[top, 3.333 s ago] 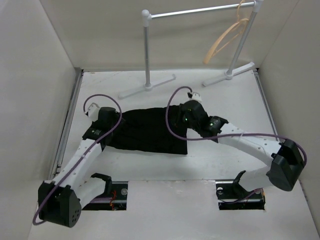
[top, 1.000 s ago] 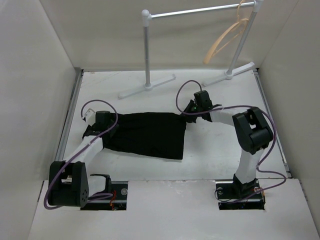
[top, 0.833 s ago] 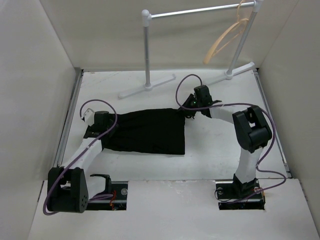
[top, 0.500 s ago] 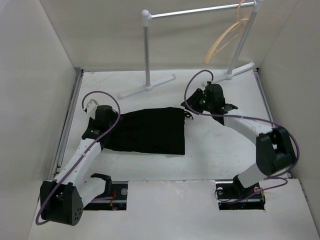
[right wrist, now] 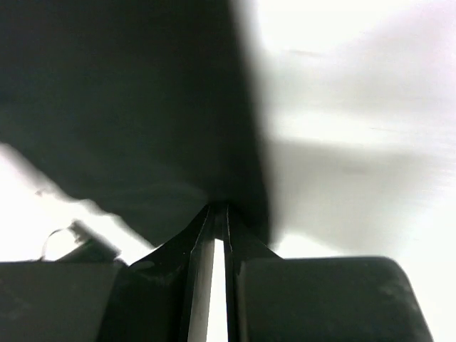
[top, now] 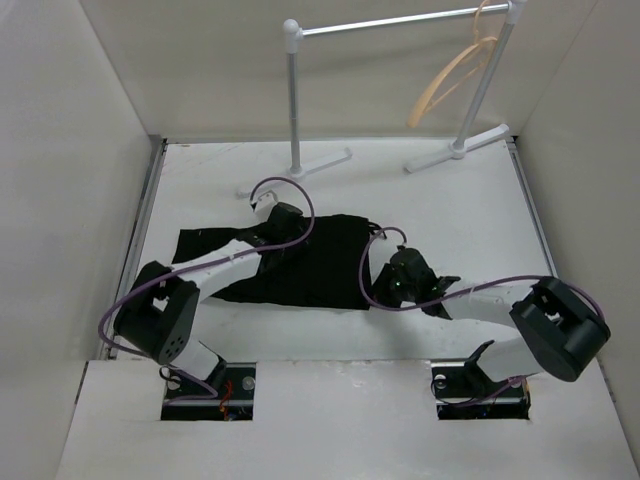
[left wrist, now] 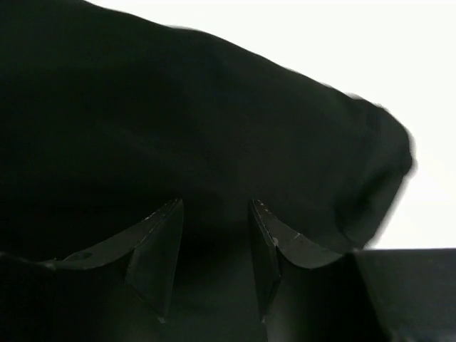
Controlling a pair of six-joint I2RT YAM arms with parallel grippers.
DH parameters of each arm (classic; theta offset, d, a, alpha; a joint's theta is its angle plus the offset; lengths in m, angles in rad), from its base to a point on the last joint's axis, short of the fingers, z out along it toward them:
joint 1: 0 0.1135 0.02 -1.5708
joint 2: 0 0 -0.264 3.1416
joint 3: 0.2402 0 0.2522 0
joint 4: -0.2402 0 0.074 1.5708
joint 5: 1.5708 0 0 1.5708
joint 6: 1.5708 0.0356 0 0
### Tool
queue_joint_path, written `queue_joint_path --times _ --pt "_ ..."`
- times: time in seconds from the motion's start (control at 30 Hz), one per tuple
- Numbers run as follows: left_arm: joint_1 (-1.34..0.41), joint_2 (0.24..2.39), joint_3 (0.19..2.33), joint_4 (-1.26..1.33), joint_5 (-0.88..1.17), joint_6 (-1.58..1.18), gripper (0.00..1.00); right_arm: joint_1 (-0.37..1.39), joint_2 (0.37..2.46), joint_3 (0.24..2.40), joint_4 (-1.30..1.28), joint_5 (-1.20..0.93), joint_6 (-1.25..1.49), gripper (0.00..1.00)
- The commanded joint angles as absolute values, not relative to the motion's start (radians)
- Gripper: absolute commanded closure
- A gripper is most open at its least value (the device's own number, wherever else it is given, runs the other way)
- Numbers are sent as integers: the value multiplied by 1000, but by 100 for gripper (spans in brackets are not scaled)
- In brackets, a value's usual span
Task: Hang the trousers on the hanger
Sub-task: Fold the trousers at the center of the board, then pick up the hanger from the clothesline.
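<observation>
The black trousers point(top: 320, 265) lie flat across the middle of the table. They fill most of the left wrist view point(left wrist: 178, 107) and the left half of the right wrist view point(right wrist: 128, 92). My left gripper point(top: 272, 238) is low over their upper middle, its jaws apart point(left wrist: 215, 206) with only black cloth showing in the gap. My right gripper point(top: 385, 290) is at their near right corner, its fingers pressed almost together point(right wrist: 219, 208) with the tips on the cloth's edge. The tan wooden hanger point(top: 450, 75) hangs on the rack at the far right, well away from both grippers.
The white-and-silver pole rack point(top: 293, 100) stands at the back, its feet spread on the table behind the trousers. White walls close in the table on the left, right and back. A metal rail point(top: 140, 230) runs along the left edge.
My left gripper has swung right from the trousers' left end to their upper middle. My right gripper has come down from beyond their far right corner to the near right corner and closed.
</observation>
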State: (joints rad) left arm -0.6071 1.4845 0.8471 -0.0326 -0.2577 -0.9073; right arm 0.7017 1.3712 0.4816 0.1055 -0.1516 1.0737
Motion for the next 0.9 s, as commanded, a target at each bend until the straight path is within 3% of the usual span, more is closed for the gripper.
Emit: queue_joint_path --times 0.0,0.1,0.17,0.43,0.5,0.57,0.63,0.87 --pt "-539 1509 859 8 -288 -902 61 703 1397 450 229 -109 1123 85" --pt "-502 1484 825 0 -282 -904 60 703 1338 428 212 -109 1124 80" --pt "-508 1427 808 6 -290 -899 57 703 1263 423 172 -101 1121 69" --pt "-499 1237 807 -52 -282 -879 52 667 1065 515 -61 -98 1042 45" --pt "-496 1206 802 -84 -281 -856 52 644 1045 558 -90 -98 996 52" --pt "-499 1180 790 -124 -279 -835 53 584 1032 636 -120 -116 948 69" --pt "-511 1151 767 -156 -279 -824 56 523 1037 759 -144 -155 892 79" --pt "-626 1029 663 -216 -281 -847 67 306 1169 1265 -244 -215 746 79"
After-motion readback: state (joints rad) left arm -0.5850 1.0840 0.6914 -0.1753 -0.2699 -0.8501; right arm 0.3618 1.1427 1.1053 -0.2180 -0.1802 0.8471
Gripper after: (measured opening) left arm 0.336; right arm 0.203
